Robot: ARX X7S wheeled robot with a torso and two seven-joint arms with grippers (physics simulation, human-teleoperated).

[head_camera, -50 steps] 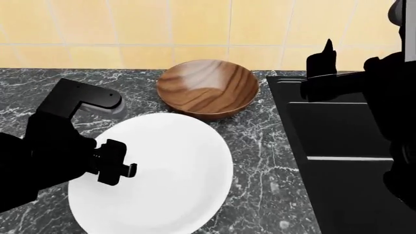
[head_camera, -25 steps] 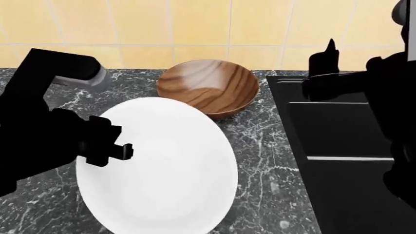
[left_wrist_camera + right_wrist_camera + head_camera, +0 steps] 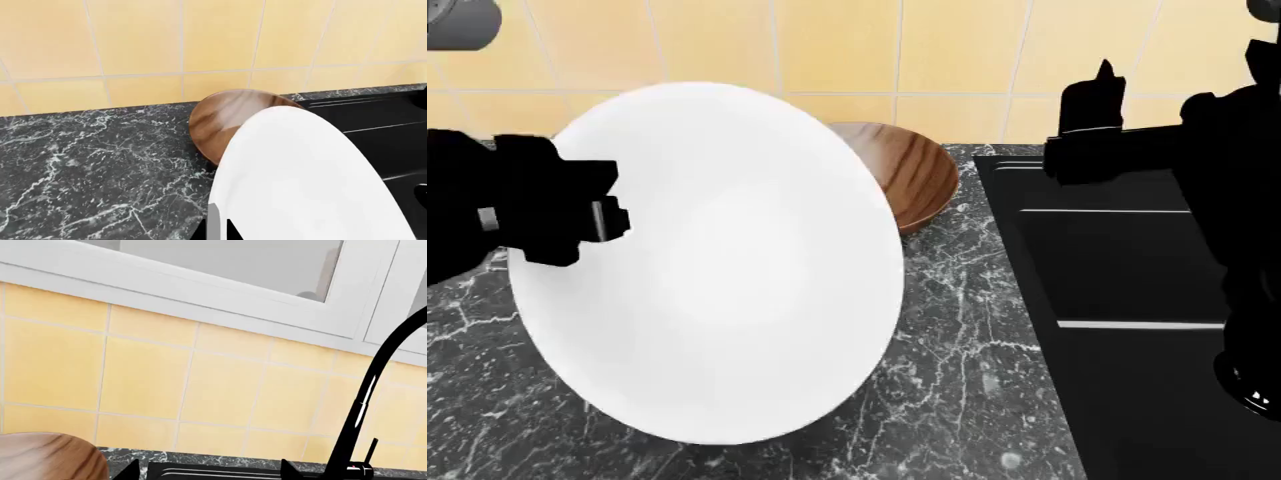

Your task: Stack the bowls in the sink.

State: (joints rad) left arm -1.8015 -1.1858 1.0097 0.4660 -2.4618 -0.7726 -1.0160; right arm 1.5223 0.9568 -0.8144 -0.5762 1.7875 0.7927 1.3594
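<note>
I've got the white bowl (image 3: 714, 270) up off the marble counter (image 3: 961, 340) now, tilted steeply with its hollow turned toward the head camera, and my left claw (image 3: 587, 225) is pinching it at the rim on the side away from the sink (image 3: 1121, 280). That's a one-edge hold on a wide, shallow, smooth dish, and I judge it slippery and stiff, probably ceramic-like, so it could pivot or slide out of the pinch if I swing fast. From the left wrist the white bowl (image 3: 307, 180) fills the near field, with the claw's tips barely showing at the frame edge. The brown bowl (image 3: 914, 175) sits upright on the counter against the tiled wall (image 3: 827, 50), half hidden behind the white one and just beside the sink's edge; it looks deeper and narrower, with a glossy wood-grain finish, so I'd take it at the rim too. The right wrist camera shows the brown bowl (image 3: 47, 457) low in its frame and the faucet (image 3: 373, 405) rising beside it. My right claw (image 3: 1094, 120) hovers over the sink's back corner, holding nothing, but I can't tell whether it's spread or closed. Neither bowl is in the sink yet.
</note>
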